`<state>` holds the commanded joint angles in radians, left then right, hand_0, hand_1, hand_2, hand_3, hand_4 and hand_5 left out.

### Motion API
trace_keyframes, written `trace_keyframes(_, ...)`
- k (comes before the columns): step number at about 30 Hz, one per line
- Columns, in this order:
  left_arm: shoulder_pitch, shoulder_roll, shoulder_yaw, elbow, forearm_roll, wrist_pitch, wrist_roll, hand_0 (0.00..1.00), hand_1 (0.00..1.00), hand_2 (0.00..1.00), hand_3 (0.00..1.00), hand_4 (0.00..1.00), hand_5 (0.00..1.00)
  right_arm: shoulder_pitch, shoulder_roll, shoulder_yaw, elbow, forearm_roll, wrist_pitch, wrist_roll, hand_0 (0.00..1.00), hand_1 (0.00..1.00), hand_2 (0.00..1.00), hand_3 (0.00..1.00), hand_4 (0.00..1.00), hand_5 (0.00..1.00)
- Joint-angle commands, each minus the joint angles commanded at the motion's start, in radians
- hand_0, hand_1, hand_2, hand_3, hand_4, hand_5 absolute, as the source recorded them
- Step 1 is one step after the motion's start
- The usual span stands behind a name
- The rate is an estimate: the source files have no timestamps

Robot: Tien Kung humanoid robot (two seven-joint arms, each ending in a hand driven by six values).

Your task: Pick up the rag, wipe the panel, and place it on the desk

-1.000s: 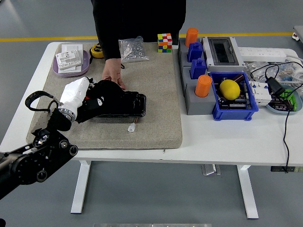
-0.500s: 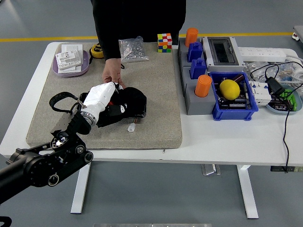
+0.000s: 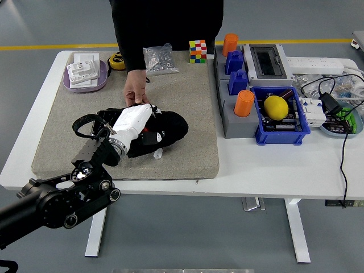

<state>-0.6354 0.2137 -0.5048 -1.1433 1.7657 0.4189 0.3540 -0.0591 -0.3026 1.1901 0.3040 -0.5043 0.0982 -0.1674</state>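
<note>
Under left hand (image 3: pixel 136 120), black rag (image 3: pixel 169 128)

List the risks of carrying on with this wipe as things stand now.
1. The person's hand rests at the black panel's far edge, right beside the left hand; a further stroke may hit it.
2. The black rag is bunched past the panel's right end, so it may drag the small white connector along the grey mat.

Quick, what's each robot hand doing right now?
Left hand: pressed on the black rag over the panel; grip cannot be told.
Right hand: not in view.
</note>
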Motion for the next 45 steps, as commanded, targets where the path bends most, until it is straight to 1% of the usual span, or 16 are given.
trace_keyframes(5, -0.001, 0.001, -0.004, -0.005, 0.003, 0.0, 0.003, 0.252, 0.149, 0.445, 0.347, 0.002, 0.002, 0.0, 0.0, -0.001, 0.0, 0.001, 0.0, 0.0, 0.728, 0.612, 0.693, 0.616, 0.998, 0.573)
trace_keyframes(11, 0.004, 0.001, -0.021, 0.012, 0.003, 0.001, 0.004, 0.252, 0.149, 0.446, 0.347, 0.002, 0.002, 0.001, 0.002, 0.0, 0.001, 0.003, -0.003, 0.0, 0.729, 0.612, 0.693, 0.616, 0.998, 0.572)
trace_keyframes(15, 0.017, 0.008, -0.051, 0.033, 0.006, 0.003, 0.005, 0.252, 0.151, 0.447, 0.349, 0.002, 0.002, -0.001, 0.002, 0.003, 0.002, 0.002, -0.004, -0.001, 0.727, 0.612, 0.693, 0.616, 0.998, 0.571)
trace_keyframes(19, 0.024, 0.019, -0.076, 0.043, 0.011, 0.007, 0.005, 0.252, 0.151, 0.446, 0.349, 0.002, 0.002, -0.004, 0.002, 0.013, 0.002, -0.003, -0.005, -0.003, 0.728, 0.611, 0.693, 0.615, 0.998, 0.573)
trace_keyframes(21, 0.024, 0.026, -0.083, 0.046, 0.015, 0.008, 0.005, 0.252, 0.151, 0.446, 0.349, 0.002, 0.002, -0.006, 0.002, 0.016, 0.002, -0.003, -0.005, -0.004, 0.728, 0.611, 0.693, 0.615, 0.998, 0.573)
trace_keyframes(28, 0.029, 0.037, -0.1, 0.058, 0.023, 0.008, 0.007, 0.254, 0.15, 0.445, 0.347, 0.002, 0.002, -0.009, 0.002, 0.013, 0.003, -0.001, -0.007, -0.003, 0.727, 0.61, 0.693, 0.615, 0.998, 0.573)
trace_keyframes(34, 0.036, 0.041, -0.114, 0.068, 0.026, 0.01, 0.009, 0.255, 0.15, 0.445, 0.347, 0.002, 0.002, -0.008, 0.001, 0.007, 0.004, 0.004, -0.011, -0.001, 0.728, 0.612, 0.693, 0.615, 0.998, 0.572)
trace_keyframes(38, 0.044, 0.049, -0.13, 0.078, 0.031, 0.01, 0.009, 0.254, 0.15, 0.445, 0.348, 0.002, 0.002, -0.01, 0.0, 0.007, 0.005, 0.003, -0.012, -0.001, 0.728, 0.611, 0.693, 0.616, 0.998, 0.572)
trace_keyframes(45, 0.069, 0.071, -0.174, 0.08, 0.041, 0.012, 0.008, 0.254, 0.15, 0.444, 0.348, 0.002, 0.002, -0.012, 0.001, 0.008, 0.005, 0.004, -0.013, -0.001, 0.728, 0.611, 0.693, 0.616, 0.998, 0.574)
